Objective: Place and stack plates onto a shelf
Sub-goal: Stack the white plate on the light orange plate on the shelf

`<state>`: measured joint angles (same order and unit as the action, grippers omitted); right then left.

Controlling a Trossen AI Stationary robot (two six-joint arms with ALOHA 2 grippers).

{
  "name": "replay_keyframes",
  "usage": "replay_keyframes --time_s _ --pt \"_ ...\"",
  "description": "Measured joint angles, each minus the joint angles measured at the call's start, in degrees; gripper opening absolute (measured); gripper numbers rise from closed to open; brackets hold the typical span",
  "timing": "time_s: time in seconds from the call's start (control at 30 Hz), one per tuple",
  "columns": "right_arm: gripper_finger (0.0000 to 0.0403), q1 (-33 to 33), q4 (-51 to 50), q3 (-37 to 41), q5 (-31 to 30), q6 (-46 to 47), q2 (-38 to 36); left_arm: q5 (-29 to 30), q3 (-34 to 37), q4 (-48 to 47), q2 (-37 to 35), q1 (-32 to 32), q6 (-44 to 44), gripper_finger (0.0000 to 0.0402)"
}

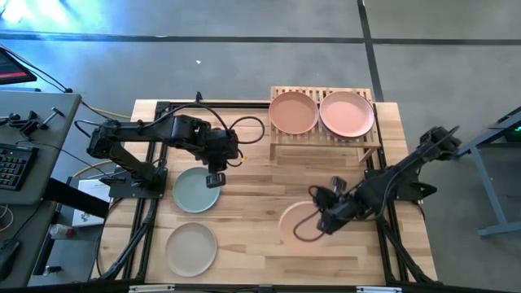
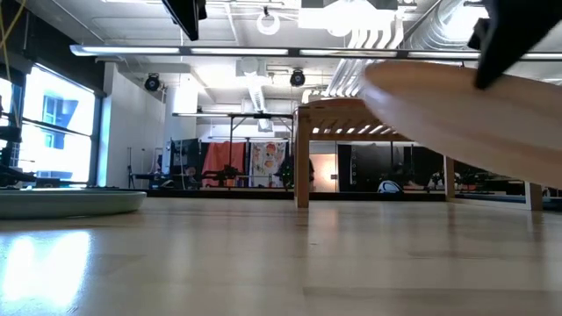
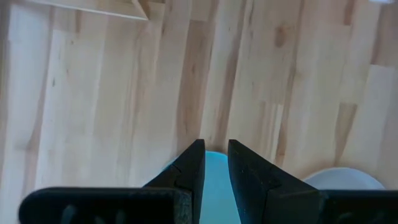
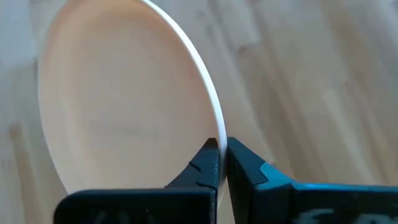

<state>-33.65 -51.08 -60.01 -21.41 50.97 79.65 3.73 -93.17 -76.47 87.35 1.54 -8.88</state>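
Table (image 1: 260, 220) with shelf (image 1: 326, 140) at far edge, two plates side by side on it: peach plate (image 1: 293, 112), pink plate (image 1: 348, 114). Green plate (image 1: 195, 191) flat on table near left arm, beige plate (image 1: 191, 248) flat nearer the front. Right gripper (image 1: 328, 220) pinches rim of cream plate (image 1: 297, 224), plate tilted, lifted off table in low view. Left gripper (image 1: 215, 177) above right edge of green plate, fingers (image 3: 193, 165) slightly parted, nothing between them
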Motion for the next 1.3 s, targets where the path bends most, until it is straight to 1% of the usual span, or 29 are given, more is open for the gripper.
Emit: replay_keyframes --time_s 0.13,0.3,0.47,0.57,0.67,0.93,1.07,1.3 --pt "0.0 3.36 0.29 0.0 -2.05 0.58 -1.88 0.61 0.0 -0.02 0.0 0.0 -0.24 0.0058" --pt "0.0 6.87 1.77 0.0 -1.5 -0.73 -2.4 0.58 0.13 -0.28 0.0 0.0 -3.04 0.0065" --pt "0.0 10.2 2.67 -0.32 -1.0 1.25 -2.4 -0.09 3.18 -0.1 0.0 0.0 -5.93 0.0098" --pt "0.0 12.27 2.68 -1.77 -2.88 2.79 -2.4 -0.03 5.85 1.53 0.0 0.0 -8.9 0.0119" --pt "0.0 14.5 2.73 -3.85 -4.67 3.13 -2.4 -0.01 7.64 3.64 0.02 0.0 -13.41 0.013" --pt "0.0 20.26 2.78 -7.78 -4.94 3.08 -2.4 0.19 9.22 11.9 0.02 0.0 -19.49 0.0133" --pt "0.0 22.23 2.76 -8.22 -4.87 3.05 -2.4 1.23 9.22 15.36 0.02 0.0 -22.38 0.0133" --pt "0.0 24.48 2.85 -8.22 -4.53 4.06 -2.4 2.5 9.22 18.56 0.02 -0.6 -28.97 0.0133"
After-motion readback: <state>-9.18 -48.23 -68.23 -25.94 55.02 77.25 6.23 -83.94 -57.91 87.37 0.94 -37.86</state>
